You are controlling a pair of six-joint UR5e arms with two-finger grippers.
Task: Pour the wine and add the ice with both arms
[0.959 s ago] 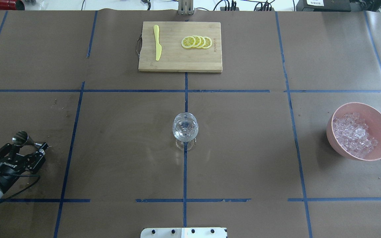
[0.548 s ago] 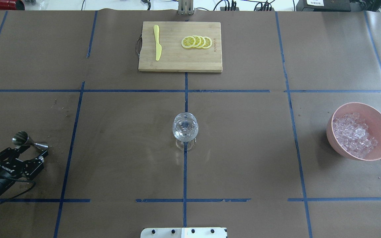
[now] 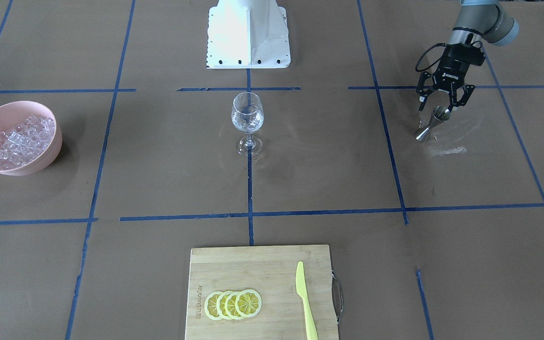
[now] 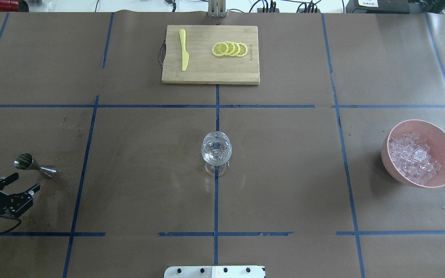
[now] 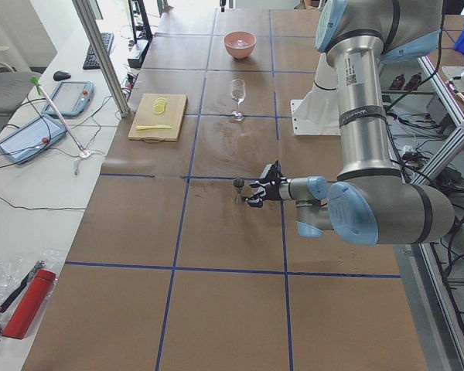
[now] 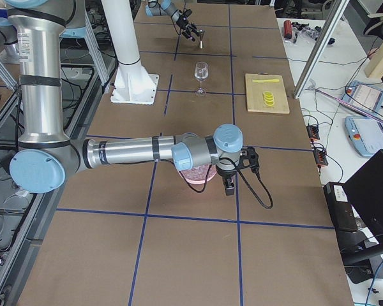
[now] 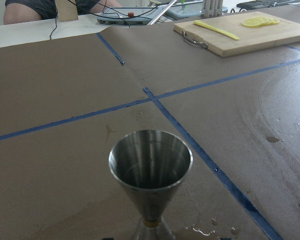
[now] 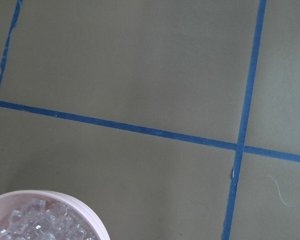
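My left gripper (image 4: 26,181) sits low at the near left of the table (image 4: 284,173), jaws spread wide with nothing between them. The steel jigger (image 4: 33,165) stands on the brown paper just beyond its fingertips, clear of both fingers, wide cup upward. On the left wrist camera I look straight into its mouth (image 7: 150,162), and I see a few wet spots on the paper around its foot.

The wine glass (image 4: 216,148) stands upright at the table's centre, on the blue tape line. The ice (image 4: 413,158) is piled in a pink bowl (image 4: 444,144) far off on the right, well apart from the glass. My right gripper (image 6: 230,186) hangs above that bowl's near side; it shows only in the side camera, with its jaws wide open. Its wrist camera catches just the bowl's rim (image 8: 85,207) and some cubes.

At the far edge lies a wooden cutting board (image 4: 207,75) with a yellow knife (image 4: 184,50) and lemon slices (image 4: 230,49).
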